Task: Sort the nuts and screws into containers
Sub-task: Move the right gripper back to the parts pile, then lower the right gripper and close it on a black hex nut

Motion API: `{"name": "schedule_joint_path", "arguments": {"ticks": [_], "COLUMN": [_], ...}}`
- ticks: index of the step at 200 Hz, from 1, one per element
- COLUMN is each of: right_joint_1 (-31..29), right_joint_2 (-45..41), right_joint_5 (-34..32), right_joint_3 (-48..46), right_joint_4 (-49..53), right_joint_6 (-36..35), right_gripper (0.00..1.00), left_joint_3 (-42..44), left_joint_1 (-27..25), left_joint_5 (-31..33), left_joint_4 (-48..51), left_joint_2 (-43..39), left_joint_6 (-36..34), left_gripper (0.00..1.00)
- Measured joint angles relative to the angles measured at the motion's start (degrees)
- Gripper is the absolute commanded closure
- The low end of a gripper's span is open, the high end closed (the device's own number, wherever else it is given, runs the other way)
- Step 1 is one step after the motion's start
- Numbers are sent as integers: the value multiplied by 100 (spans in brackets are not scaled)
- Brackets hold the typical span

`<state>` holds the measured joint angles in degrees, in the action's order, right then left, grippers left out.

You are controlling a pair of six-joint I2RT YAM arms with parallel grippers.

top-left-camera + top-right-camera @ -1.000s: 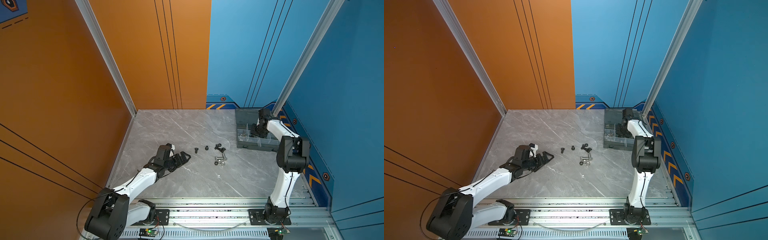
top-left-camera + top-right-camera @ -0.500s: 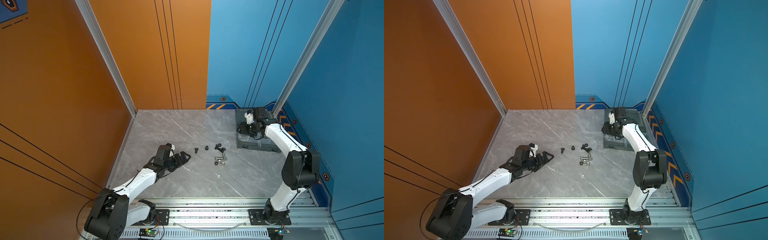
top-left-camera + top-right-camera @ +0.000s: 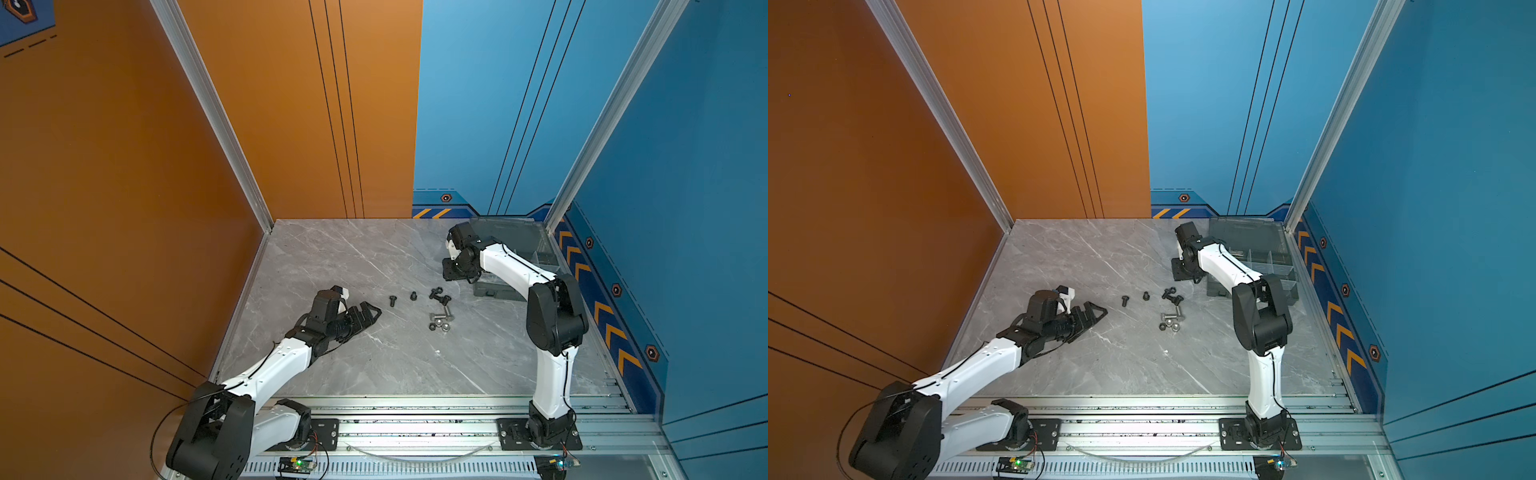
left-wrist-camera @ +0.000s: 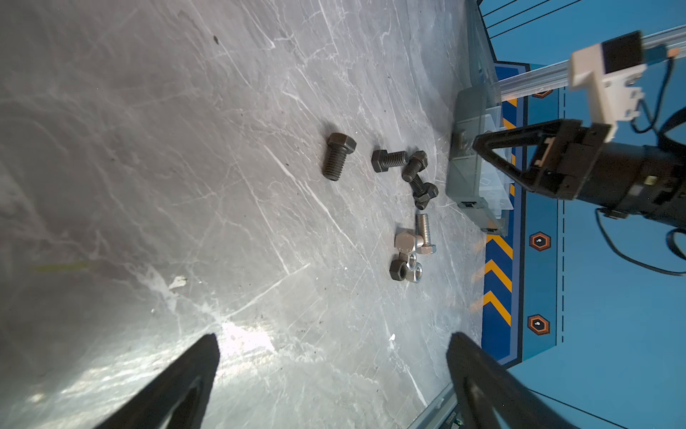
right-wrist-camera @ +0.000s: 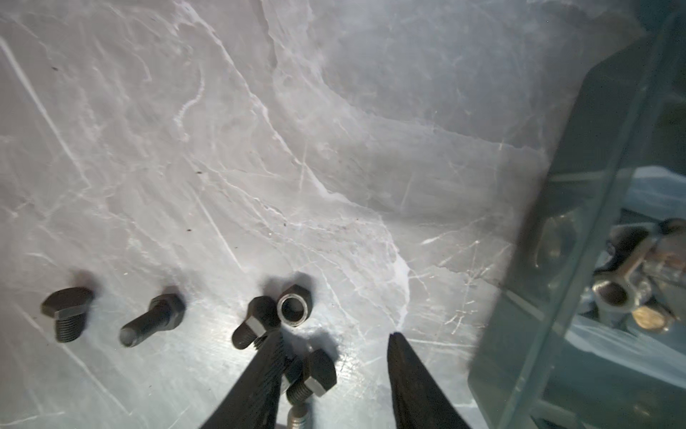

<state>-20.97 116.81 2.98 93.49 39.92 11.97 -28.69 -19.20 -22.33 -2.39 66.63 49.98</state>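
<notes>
The left pincer is held open and empty above the table — the right pincer, likewise open, is seen over black screws beside the box.

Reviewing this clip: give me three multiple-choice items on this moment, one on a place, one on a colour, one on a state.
1. Where does the smoky-grey translucent plastic organiser box sit on the grey marble table? A far right corner; B near left corner; C centre.
2. What colour is the lone hex-head bolt nearest the left claw? A silver; B black; C brass.
3. How is the right claw? A shut on a bolt; B open, empty; C shut, empty.
Key: 1 A, both top views show it there; 2 B, it is matte black; 3 B, its jaws stand apart over bare table.
</notes>
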Motion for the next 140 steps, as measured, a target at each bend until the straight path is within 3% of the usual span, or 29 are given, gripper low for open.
{"name": "schedule_joint_path", "arguments": {"ticks": [140], "right_joint_1": [-592], "right_joint_2": [636], "right_joint_5": [-396], "right_joint_3": [323], "right_joint_4": [317], "right_joint_6": [-278], "right_gripper": [51], "left_joint_3": [11], "left_joint_1": [0], "left_joint_5": [-2], "left_joint_4": [-11], "left_joint_2": [17], "left_joint_6": [2], "left_gripper": [2]}}
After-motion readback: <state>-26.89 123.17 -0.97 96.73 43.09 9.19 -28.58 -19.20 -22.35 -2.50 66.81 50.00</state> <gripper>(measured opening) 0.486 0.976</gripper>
